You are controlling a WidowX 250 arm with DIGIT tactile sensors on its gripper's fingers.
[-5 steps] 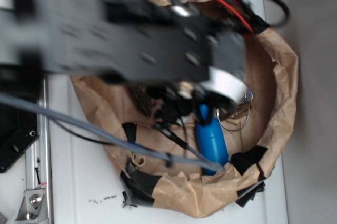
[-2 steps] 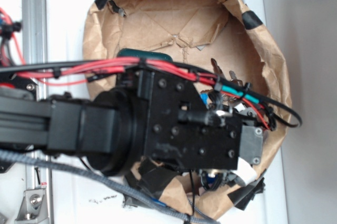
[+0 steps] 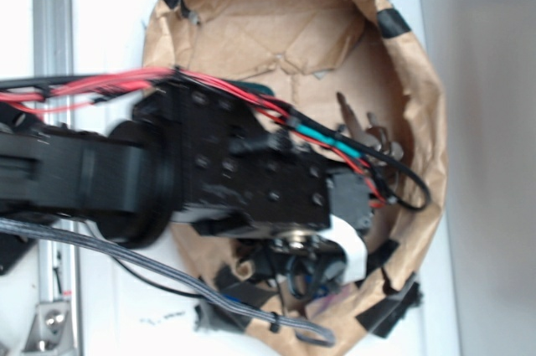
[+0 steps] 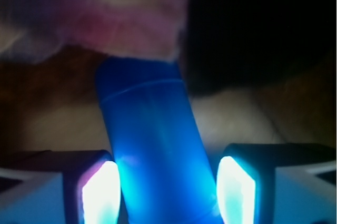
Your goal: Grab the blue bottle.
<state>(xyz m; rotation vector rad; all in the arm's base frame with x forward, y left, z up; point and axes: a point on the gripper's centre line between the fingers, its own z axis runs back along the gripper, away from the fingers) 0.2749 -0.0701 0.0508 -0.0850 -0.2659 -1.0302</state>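
The blue bottle (image 4: 147,129) fills the middle of the wrist view, a smooth bright blue body running from the upper centre down between my fingers. My gripper (image 4: 166,195) is open and straddles it. The left pad (image 4: 100,192) sits almost against the bottle, while the right pad (image 4: 235,190) stands a narrow gap away. In the exterior view my black gripper (image 3: 306,260) points down into the lower part of a brown paper bowl (image 3: 419,121), and the arm hides the bottle there.
The paper bowl has crumpled walls patched with black tape (image 3: 394,25). Metal clips (image 3: 360,126) lie at its right inside. A metal rail (image 3: 50,29) runs along the left. A blurred pink shape (image 4: 105,13) lies beyond the bottle.
The arm has swung across and dropped into the bowl's lower part. The blue bottle, plain to see a second ago, is now covered by the gripper.
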